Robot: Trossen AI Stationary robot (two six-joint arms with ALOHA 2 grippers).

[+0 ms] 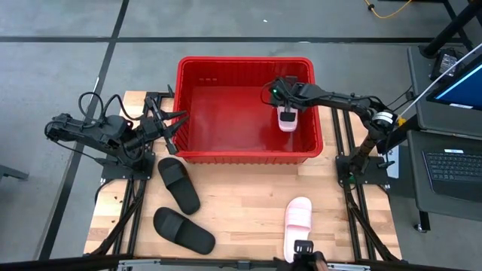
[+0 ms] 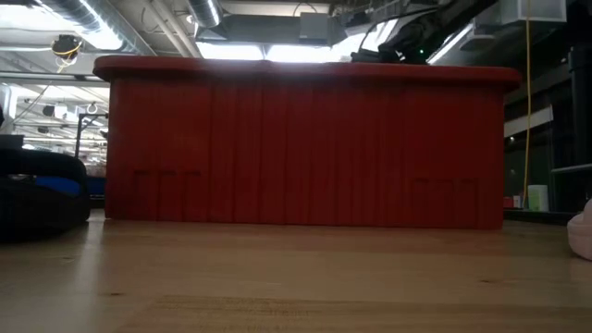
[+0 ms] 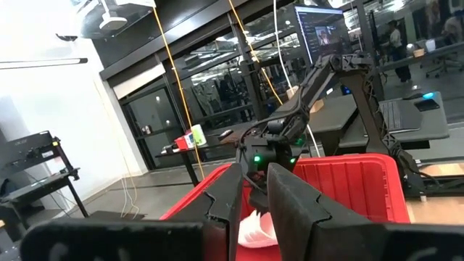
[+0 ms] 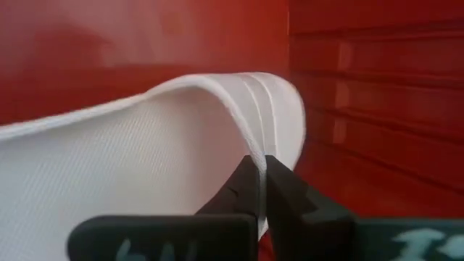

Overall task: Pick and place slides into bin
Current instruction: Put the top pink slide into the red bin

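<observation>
1. One pink slide (image 4: pixel 145 167) is pinched by its strap between the closed fingers of the right gripper (image 1: pixel 285 108), hanging inside the bin (image 1: pixel 184 113) near its right wall.
2. It is best lowered to the floor before release (the wall stands close).
3. The left gripper (image 1: pixel 172 126), fingers partly apart and empty, waits at the bin's left rim.
4. Two black slides (image 1: pixel 178 184) and another pink slide (image 1: pixel 297 224) lie on the tabletop (image 1: pixel 241 199).

bin (image 2: pixel 305 148): fills middle, on table (image 2: pixel 296 277) | black slide (image 2: pixel 42 190): left edge | pink slide (image 2: pixel 583 231): right edge

Robotics lab/workshop: concrete floor (image 1: pixel 60 60), glass partitions (image 3: pixel 217 101), monitor (image 3: pixel 319 32), ceiling ducts (image 2: pixel 55 11).
</observation>
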